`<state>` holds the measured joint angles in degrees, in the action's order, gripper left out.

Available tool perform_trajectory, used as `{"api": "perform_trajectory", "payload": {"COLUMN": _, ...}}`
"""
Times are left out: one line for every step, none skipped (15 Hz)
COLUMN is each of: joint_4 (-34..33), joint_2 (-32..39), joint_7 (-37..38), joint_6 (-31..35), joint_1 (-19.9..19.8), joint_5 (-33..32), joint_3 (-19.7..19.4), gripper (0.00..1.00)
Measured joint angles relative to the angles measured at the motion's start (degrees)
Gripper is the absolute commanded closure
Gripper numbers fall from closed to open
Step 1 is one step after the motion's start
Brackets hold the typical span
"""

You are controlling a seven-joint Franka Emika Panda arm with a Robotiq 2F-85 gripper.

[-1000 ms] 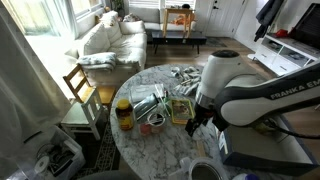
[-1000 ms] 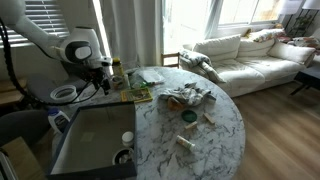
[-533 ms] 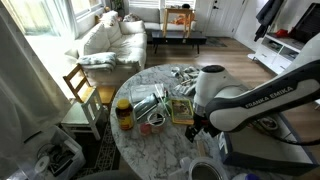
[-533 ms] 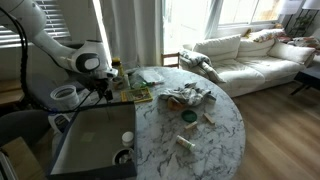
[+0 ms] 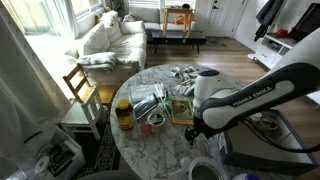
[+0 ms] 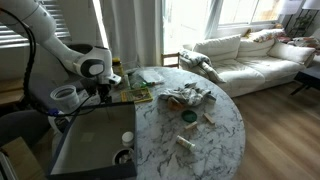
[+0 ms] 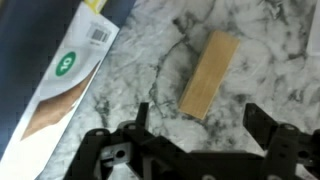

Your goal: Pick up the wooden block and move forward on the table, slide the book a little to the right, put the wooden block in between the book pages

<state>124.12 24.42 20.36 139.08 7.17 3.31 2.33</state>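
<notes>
Wrist view: wooden block point(image 7: 210, 72) lies flat on the marble table point(image 7: 285, 40), at 12 o'clock from the gripper point(image 7: 200, 122); its long axis tilts toward 1 o'clock; near end level with the fingertips point(image 7: 141, 112), clear gap each side; pincer spread wide, nothing held. At 9 to 10 o'clock, a flat printed sheet point(image 7: 70, 85) with barcode and green round mark; dark surface beyond it at 11 o'clock, too close to identify.

Exterior views: gripper point(image 6: 100, 93) hangs low over the table; olive-yellow book point(image 6: 136, 95) just beside it, at 3 o'clock; dark grey tray point(image 6: 95, 145) at 6 o'clock. In an exterior view the book point(image 5: 182, 110) sits at 11 o'clock from the gripper point(image 5: 195, 130); block shows just below and right of the gripper.
</notes>
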Motion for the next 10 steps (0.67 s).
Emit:
{"api": "perform_trajectory", "payload": {"joint_4": -0.2, "joint_2": 0.4, "joint_7": 0.3, "joint_6": -0.2, "joint_1": 0.0, "joint_5": 0.9, "joint_3": 0.0, "gripper": 0.31}}
{"api": "perform_trajectory", "payload": {"joint_4": -0.5, "joint_2": 0.8, "joint_7": 0.8, "joint_6": -0.6, "joint_1": 0.0, "joint_5": 1.4, "joint_3": 0.0, "gripper": 0.37}}
{"api": "perform_trajectory", "payload": {"joint_4": -0.8, "joint_2": 1.1, "joint_7": 1.4, "joint_6": -1.3, "joint_1": 0.0, "joint_5": 1.7, "joint_3": 0.0, "gripper": 0.37}}
{"api": "perform_trajectory", "payload": {"joint_4": -1.1, "joint_2": 1.3, "joint_7": 2.0, "joint_6": -2.0, "joint_1": 0.0, "joint_5": 2.0, "joint_3": 0.0, "gripper": 0.40}}
{"api": "perform_trajectory", "payload": {"joint_4": -1.4, "joint_2": 1.5, "joint_7": 2.4, "joint_6": -2.4, "joint_1": 0.0, "joint_5": 2.3, "joint_3": 0.0, "gripper": 0.43}}
{"api": "perform_trajectory", "payload": {"joint_4": -1.7, "joint_2": 1.6, "joint_7": 2.9, "joint_6": -2.8, "joint_1": 0.0, "joint_5": 2.6, "joint_3": 0.0, "gripper": 0.56}}
{"api": "perform_trajectory", "payload": {"joint_4": -1.9, "joint_2": 1.7, "joint_7": 3.1, "joint_6": -3.0, "joint_1": 0.0, "joint_5": 2.8, "joint_3": 0.0, "gripper": 0.70}}
{"api": "perform_trajectory", "payload": {"joint_4": -2.1, "joint_2": 1.7, "joint_7": 3.1, "joint_6": -3.1, "joint_1": 0.0, "joint_5": 3.3, "joint_3": 0.0, "gripper": 0.78}}
{"api": "perform_trajectory", "payload": {"joint_4": -2.4, "joint_2": 1.8, "joint_7": 3.1, "joint_6": -3.1, "joint_1": 0.0, "joint_5": 3.7, "joint_3": 0.1, "gripper": 0.86}}
{"api": "perform_trajectory", "payload": {"joint_4": -2.7, "joint_2": 1.9, "joint_7": 3.1, "joint_6": -3.1, "joint_1": 0.0, "joint_5": 4.0, "joint_3": 0.1, "gripper": 0.94}}
